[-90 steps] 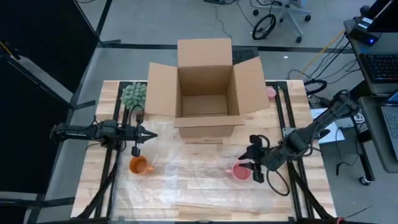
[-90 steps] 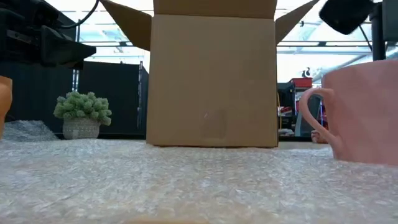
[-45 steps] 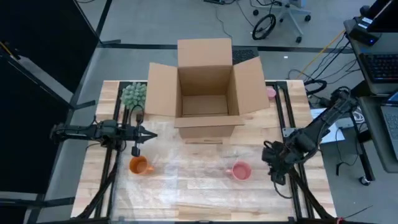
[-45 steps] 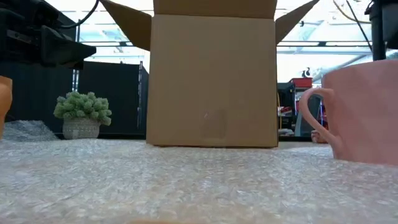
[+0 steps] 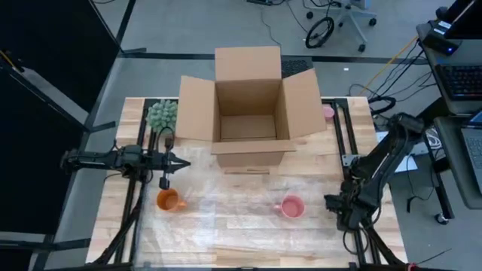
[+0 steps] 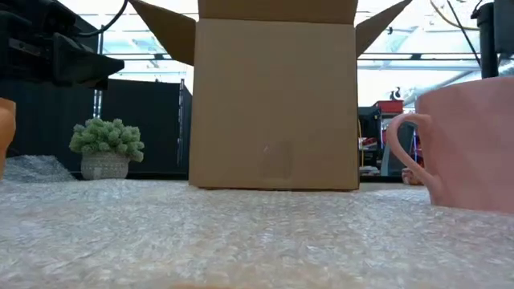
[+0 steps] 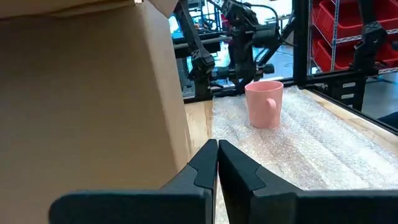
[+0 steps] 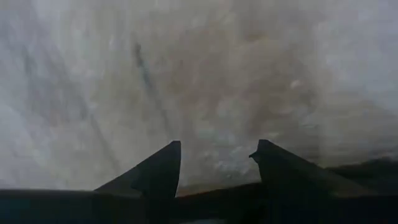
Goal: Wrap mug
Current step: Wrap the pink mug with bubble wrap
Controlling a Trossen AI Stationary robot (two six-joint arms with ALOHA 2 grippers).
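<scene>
A pink mug [image 5: 292, 206] [image 6: 474, 144] [image 7: 264, 102] stands upright on its base on a clear bubble wrap sheet [image 5: 226, 214] [image 8: 186, 74] spread over the table's near half. My right gripper [image 5: 337, 206] [image 8: 219, 146] is to the mug's right, by the sheet's right edge, pointing down and open above the wrap. My left gripper [image 5: 181, 162] [image 7: 217, 146] waits shut at the table's left, level, pointing right, just in front of the cardboard box [image 5: 248, 105].
An orange mug [image 5: 169, 199] stands on the wrap at the near left, below my left gripper. The open cardboard box fills the table's far middle. A small green plant [image 5: 161, 114] sits at the far left. Wooden table [image 5: 354, 120] shows bare at the far right.
My right gripper has drawn away from the pink mug toward the table's right and near edges and tipped downward over the bubble wrap. The mug stays upright where it was.
</scene>
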